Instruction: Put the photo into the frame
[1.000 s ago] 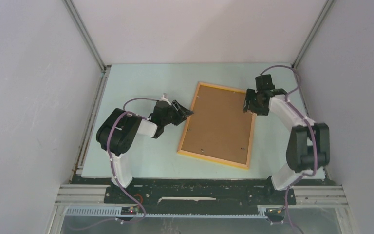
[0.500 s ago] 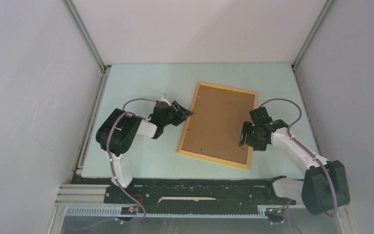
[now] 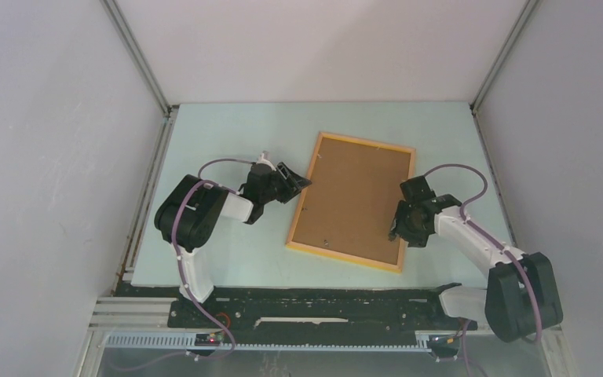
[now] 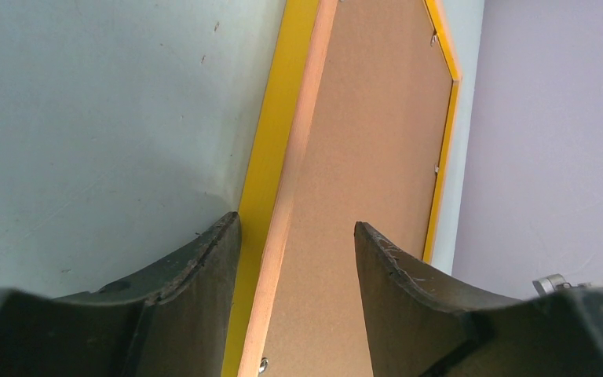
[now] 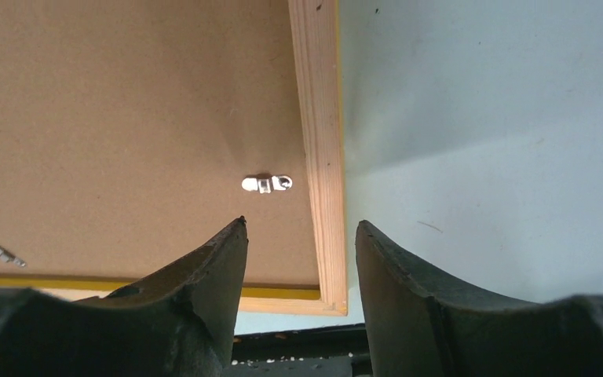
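Observation:
The frame (image 3: 343, 258) lies face down on the table, its plain brown backing board (image 3: 353, 196) up. The photo is out of view. My left gripper (image 3: 302, 182) sits low at the frame's left edge. Its jaws are open, standing either side of the yellow rail (image 4: 271, 149), with my left gripper (image 4: 297, 228) over the board's edge (image 4: 369, 141). My right gripper (image 3: 396, 228) is at the right edge near the near-right corner. In the right wrist view my right gripper (image 5: 301, 224) is open astride the wooden rail (image 5: 318, 118), with a gap on both sides.
A small metal turn clip (image 5: 266, 184) sits on the backing board just ahead of my right fingers, another (image 5: 6, 254) near the front rail. Grey enclosure walls (image 3: 63, 157) close in the pale table (image 3: 228, 133). The black base bar (image 3: 322, 302) runs along the near edge.
My right arm swung from the frame's far-right edge down to its near-right corner, and its jaws narrowed a little. The left arm and the frame stayed put.

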Robot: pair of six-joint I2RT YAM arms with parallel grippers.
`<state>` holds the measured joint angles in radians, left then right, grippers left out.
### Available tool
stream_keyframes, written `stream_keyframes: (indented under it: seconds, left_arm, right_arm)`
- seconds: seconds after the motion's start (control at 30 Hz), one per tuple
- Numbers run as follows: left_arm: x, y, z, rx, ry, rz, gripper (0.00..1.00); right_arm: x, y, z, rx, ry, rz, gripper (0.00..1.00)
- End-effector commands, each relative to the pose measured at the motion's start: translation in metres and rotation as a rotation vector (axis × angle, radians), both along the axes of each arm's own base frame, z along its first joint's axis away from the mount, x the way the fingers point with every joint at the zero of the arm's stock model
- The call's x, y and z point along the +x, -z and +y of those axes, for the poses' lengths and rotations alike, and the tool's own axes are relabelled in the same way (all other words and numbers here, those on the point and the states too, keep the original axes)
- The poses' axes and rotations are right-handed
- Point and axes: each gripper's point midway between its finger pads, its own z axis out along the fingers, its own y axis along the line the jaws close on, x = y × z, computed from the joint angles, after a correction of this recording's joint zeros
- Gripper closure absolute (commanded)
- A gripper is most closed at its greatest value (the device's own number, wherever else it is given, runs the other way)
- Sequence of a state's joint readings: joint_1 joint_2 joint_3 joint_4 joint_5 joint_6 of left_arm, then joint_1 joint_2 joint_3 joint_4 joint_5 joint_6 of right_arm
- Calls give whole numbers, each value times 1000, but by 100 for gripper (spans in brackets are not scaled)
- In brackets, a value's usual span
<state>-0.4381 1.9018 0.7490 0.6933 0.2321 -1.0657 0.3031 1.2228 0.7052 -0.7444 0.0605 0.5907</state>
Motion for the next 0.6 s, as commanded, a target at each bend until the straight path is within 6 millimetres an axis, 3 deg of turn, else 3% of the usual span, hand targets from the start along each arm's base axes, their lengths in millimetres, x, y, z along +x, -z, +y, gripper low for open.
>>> stream_keyframes:
  seconds: [0.0, 0.3, 0.57]
  left_arm:
    - [-4, -17, -4, -30, 28, -34, 42]
    - [-4, -16, -3, -30, 26, -31, 41]
    - [-4, -17, -3, -34, 26, -32, 42]
  right_arm:
    - [8, 8, -4, -35, 15, -7, 39]
    - [14, 17, 1, -25, -6, 6, 47]
    - [11, 24, 0, -47, -17, 29, 43]
